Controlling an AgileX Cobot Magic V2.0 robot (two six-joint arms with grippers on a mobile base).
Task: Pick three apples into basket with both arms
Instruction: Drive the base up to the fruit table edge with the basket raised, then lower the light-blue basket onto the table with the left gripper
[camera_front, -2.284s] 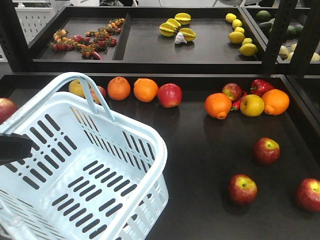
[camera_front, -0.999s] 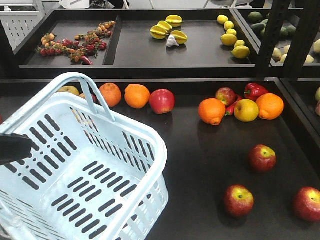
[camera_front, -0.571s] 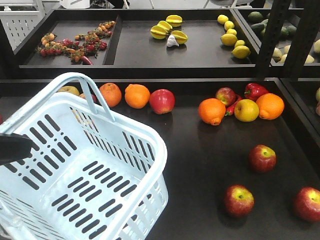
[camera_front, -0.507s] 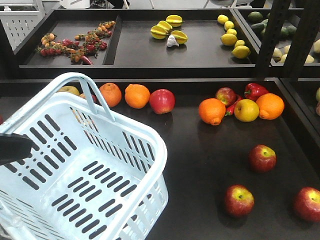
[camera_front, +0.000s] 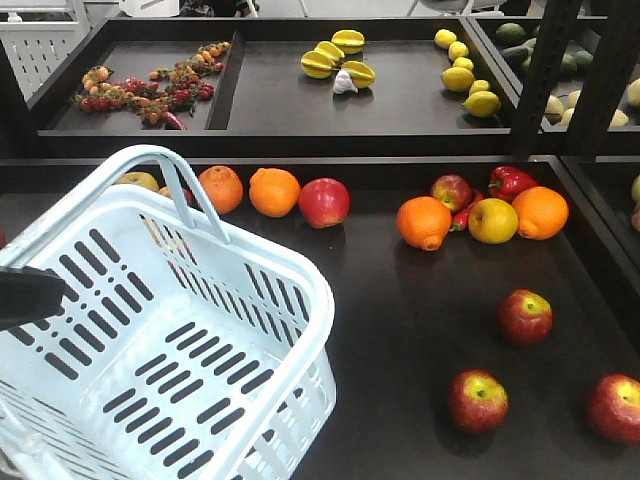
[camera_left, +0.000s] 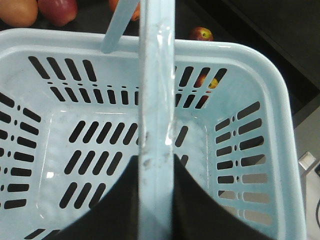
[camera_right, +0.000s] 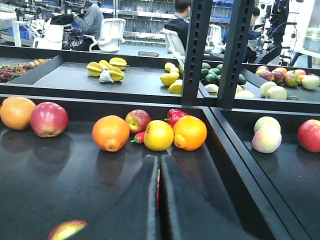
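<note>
Black display shelving fills the scene, and on the lower shelf (camera_front: 400, 300) everything for the task sits in front of a back row of oranges and other fruit.

Largest is the pale blue basket (camera_front: 322, 300), empty and tilted, taking up the 7 o'clock part of the front view. The left gripper (camera_left: 156, 165) carries it by the hoop handle (camera_left: 156, 75), with its black fingers clamped on either side of the bar, so this arm is occupied.

The right gripper (camera_right: 159, 175) hangs low over the shelf with its two dark fingers pressed together, only a thin slit between them, and appears to hold nothing.

Three loose apples lie well apart from the basket, toward 3 and 4 o'clock of it on the right arm's side: the nearest apple (camera_front: 477, 400), one behind it (camera_front: 525, 316) and one at the frame edge (camera_front: 617, 408). In the right wrist view a blurred apple (camera_right: 67, 230) sits at 7 o'clock of the fingers, down and to the side rather than straight ahead.

The right arm is judged nearer. It would need to spread its fingers and swing toward 7 o'clock.
</note>
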